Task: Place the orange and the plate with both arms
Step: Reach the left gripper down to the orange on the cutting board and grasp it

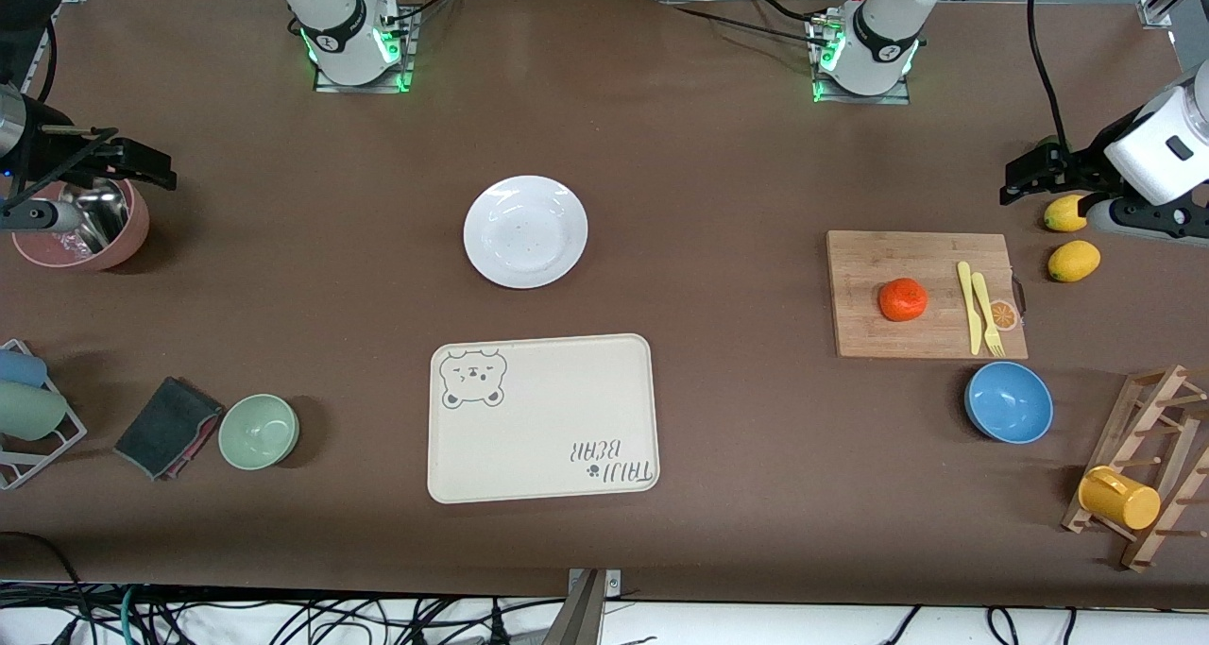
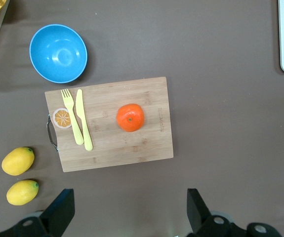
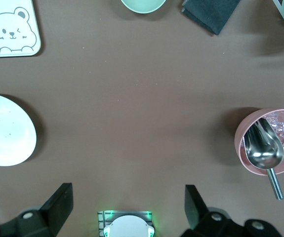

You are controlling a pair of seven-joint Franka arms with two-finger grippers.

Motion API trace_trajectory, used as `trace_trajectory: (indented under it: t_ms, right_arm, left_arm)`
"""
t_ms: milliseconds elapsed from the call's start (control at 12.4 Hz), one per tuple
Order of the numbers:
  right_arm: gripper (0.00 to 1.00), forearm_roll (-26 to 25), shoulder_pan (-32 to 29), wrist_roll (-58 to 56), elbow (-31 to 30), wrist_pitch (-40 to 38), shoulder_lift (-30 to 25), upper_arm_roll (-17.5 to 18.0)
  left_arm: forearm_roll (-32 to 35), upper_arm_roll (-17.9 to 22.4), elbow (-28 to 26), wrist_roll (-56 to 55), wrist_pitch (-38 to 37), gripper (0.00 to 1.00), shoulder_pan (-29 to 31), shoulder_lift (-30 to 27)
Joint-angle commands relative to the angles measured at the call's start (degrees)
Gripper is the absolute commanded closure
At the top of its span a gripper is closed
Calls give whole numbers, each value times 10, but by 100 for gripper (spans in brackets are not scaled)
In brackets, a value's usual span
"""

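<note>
The orange (image 1: 902, 299) sits on a wooden cutting board (image 1: 888, 338) toward the left arm's end of the table. It also shows in the left wrist view (image 2: 130, 117). The white plate (image 1: 525, 231) lies mid-table, farther from the front camera than the cream bear tray (image 1: 543, 418). Part of the plate shows in the right wrist view (image 3: 3, 129). My left gripper (image 1: 1025, 178) (image 2: 130, 210) is open and empty, up over the table beside the lemons. My right gripper (image 1: 151, 165) (image 3: 127, 207) is open and empty, up beside the pink bowl.
A yellow fork and knife (image 1: 979, 307) lie on the board. Two lemons (image 1: 1073, 261), a blue bowl (image 1: 1008, 401) and a wooden rack with a yellow cup (image 1: 1119, 499) are near it. A pink bowl with a metal scoop (image 1: 85, 225), a green bowl (image 1: 259, 431) and a dark cloth (image 1: 165, 426) are at the right arm's end.
</note>
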Motion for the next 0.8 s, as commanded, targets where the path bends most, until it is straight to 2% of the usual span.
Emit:
trace_trajectory:
  t_ms: [0, 322, 402, 563, 724]
  right_arm:
    - [0, 7, -3, 7, 5, -9, 0, 0]
    - [0, 7, -3, 7, 4, -9, 0, 0]
    - [0, 7, -3, 7, 4, -9, 0, 0]
    - [0, 7, -3, 7, 4, -9, 0, 0]
    - [0, 7, -3, 7, 4, -9, 0, 0]
  left_arm:
    - [7, 0, 9, 2, -1, 0, -6, 8]
    - [14, -1, 10, -2, 3, 0, -10, 106]
    - [14, -1, 2, -2, 29, 0, -8, 126]
    - [14, -1, -36, -2, 90, 0, -8, 143]
    - [14, -1, -99, 3, 169, 0, -2, 139]
